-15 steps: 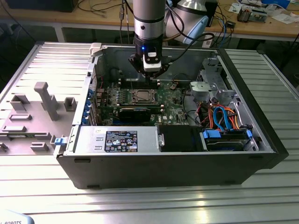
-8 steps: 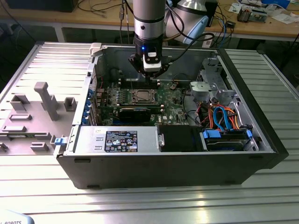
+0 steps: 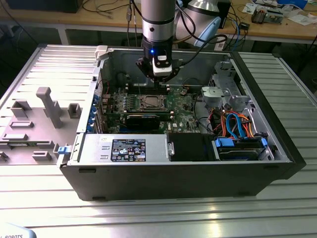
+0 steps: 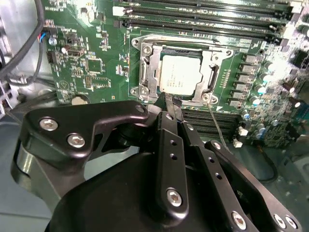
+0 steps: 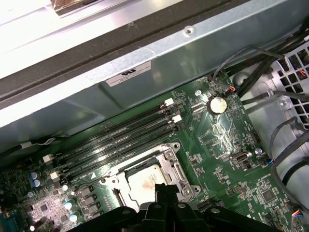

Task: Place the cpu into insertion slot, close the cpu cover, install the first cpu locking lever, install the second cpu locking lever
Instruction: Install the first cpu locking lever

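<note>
The gripper (image 4: 169, 99) - jaws pinched together, holding nothing - hangs with its tips just beside the slot (image 4: 208, 77) rim. In the exterior view, the cpu (image 3: 150, 102) lies seated in the slot, at 6 o'clock from the gripper.

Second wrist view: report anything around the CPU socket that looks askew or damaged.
No damage shows. The cpu lies square within the cpu cover. One oddity: a thin metal rod slants away from a corner of the insertion slot across the memory slots, likely a locking lever not yet latched.
</note>
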